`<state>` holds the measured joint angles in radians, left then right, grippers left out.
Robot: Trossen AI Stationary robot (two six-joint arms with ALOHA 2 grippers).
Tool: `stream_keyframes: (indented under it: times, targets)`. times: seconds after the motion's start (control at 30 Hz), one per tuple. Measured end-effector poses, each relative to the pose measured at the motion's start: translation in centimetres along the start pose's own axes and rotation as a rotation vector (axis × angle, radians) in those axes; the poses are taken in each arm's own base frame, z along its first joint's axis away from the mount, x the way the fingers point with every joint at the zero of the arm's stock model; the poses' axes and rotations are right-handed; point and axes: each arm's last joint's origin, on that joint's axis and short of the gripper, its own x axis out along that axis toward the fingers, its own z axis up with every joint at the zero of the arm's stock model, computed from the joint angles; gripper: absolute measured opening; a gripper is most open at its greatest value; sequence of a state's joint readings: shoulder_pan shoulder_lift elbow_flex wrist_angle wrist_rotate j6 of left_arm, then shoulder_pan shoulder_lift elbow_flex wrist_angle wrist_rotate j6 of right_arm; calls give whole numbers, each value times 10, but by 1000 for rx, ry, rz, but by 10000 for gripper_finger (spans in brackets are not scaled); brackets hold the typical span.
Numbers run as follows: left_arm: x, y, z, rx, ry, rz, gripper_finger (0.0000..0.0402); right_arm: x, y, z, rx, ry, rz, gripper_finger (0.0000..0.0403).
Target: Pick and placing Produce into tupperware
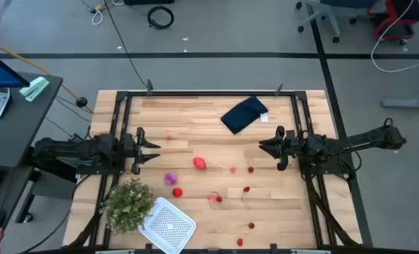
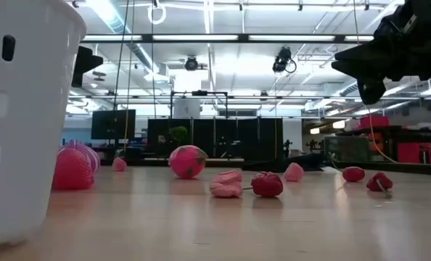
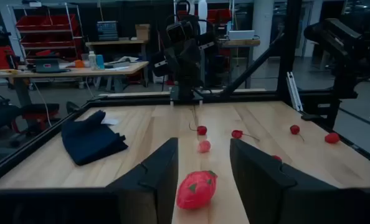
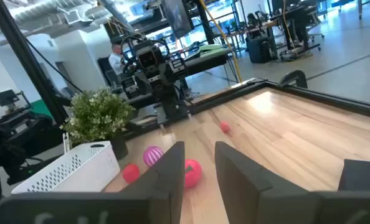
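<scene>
Nearest you on the bench (image 1: 266, 204), the white tupperware (image 1: 168, 225) sits at the front edge, just beside the green plant (image 1: 128, 204). No fruit shows inside it. Your produce lies scattered mid-bench: the spiky magenta piece (image 1: 171, 178), a small red fruit (image 1: 177, 192) and the larger strawberry-like piece (image 1: 199, 164). Your left end effector (image 1: 152, 149) hangs at the left side with fingers partly open, holding nothing. Your right end effector (image 1: 264, 147) hangs opposite, likewise partly open and empty. The navy cloth (image 1: 244, 114) lies farthest back.
</scene>
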<state>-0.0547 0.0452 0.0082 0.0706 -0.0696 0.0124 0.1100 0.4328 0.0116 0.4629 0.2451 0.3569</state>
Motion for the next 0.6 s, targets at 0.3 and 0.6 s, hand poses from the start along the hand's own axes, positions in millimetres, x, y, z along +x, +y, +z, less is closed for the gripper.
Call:
stream_keyframes:
  times: [0.3, 0.6]
  targets:
    - [0, 0, 0, 0, 0, 0, 157, 0, 0, 0, 0, 0, 0, 96]
    - [0, 0, 0, 0, 0, 0, 149, 0, 0, 0, 0, 0, 0, 96]
